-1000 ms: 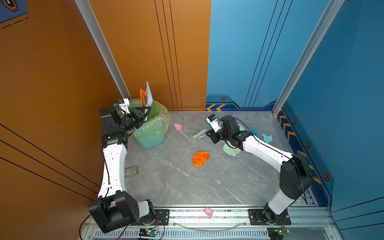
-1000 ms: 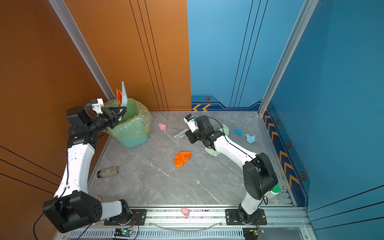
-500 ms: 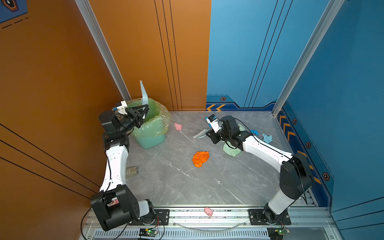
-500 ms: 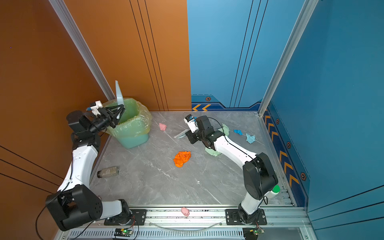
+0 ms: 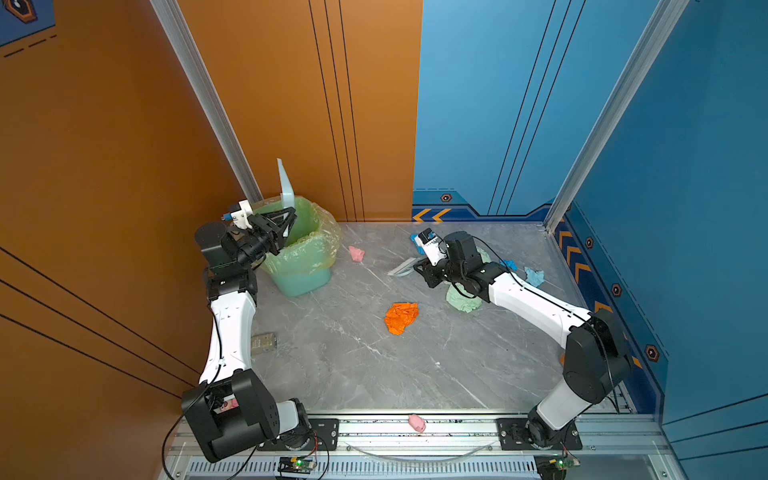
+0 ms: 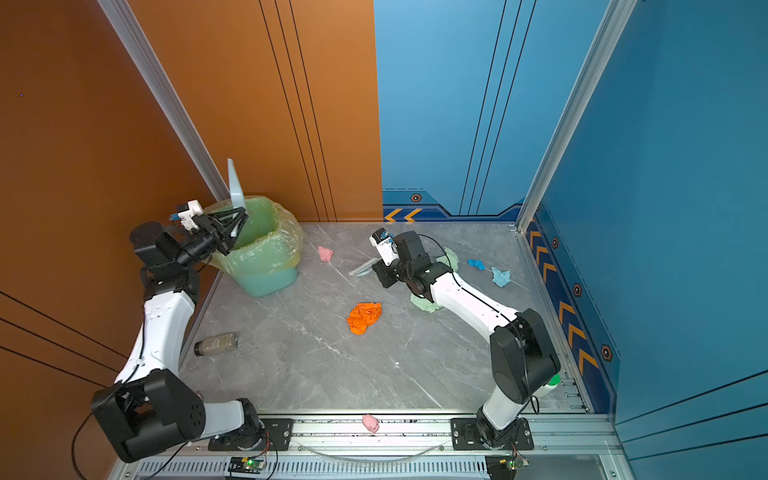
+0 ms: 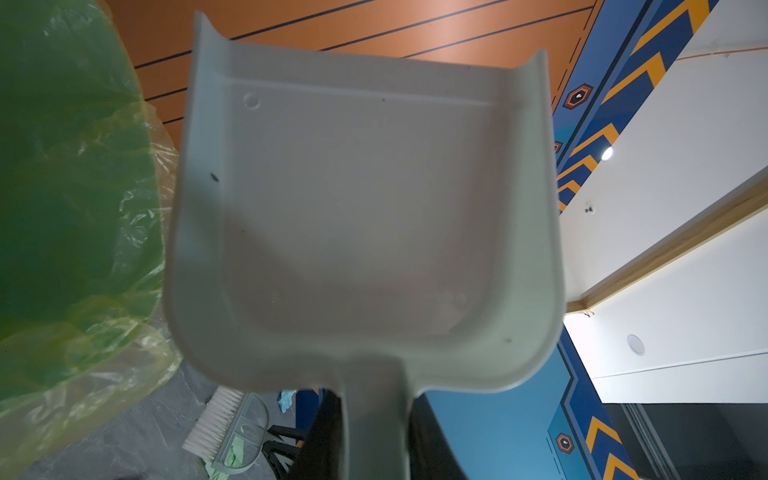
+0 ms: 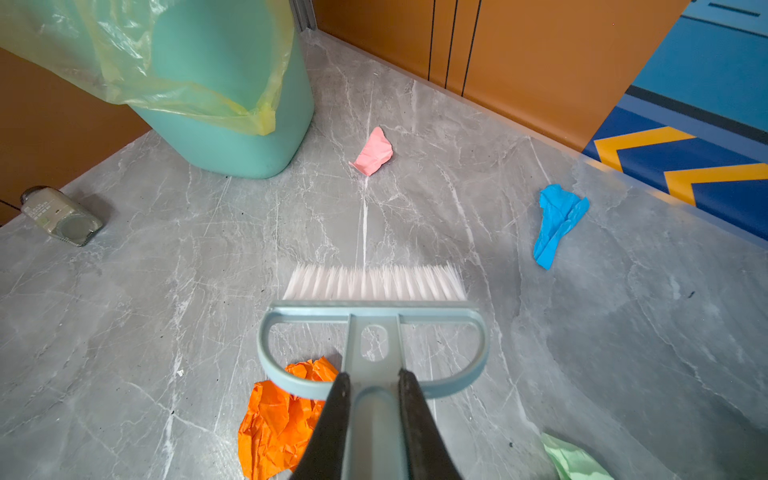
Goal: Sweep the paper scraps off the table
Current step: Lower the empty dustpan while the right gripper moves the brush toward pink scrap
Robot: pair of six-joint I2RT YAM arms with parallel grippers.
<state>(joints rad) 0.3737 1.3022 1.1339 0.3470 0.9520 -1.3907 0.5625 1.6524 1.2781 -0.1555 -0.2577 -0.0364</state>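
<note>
Since a second ago the left pincer [image 5: 289, 218], clamped on the handle of the dustpan [image 5: 285, 183], has tipped it upright over the rim of the bin [image 5: 307, 266] in the far left corner, and the orange piece it carried is gone. The right pincer [image 8: 372, 376] is closed on the brush [image 8: 374, 316] at mid-bench [image 5: 374, 365]. The paper scraps lie on the far half: an orange scrap [image 5: 401, 318] central, a pink scrap [image 5: 356, 252] near the bin, a pale green scrap [image 5: 461, 301] under the right arm, a light blue scrap [image 5: 534, 276] near the right edge, leaving the near half open.
</note>
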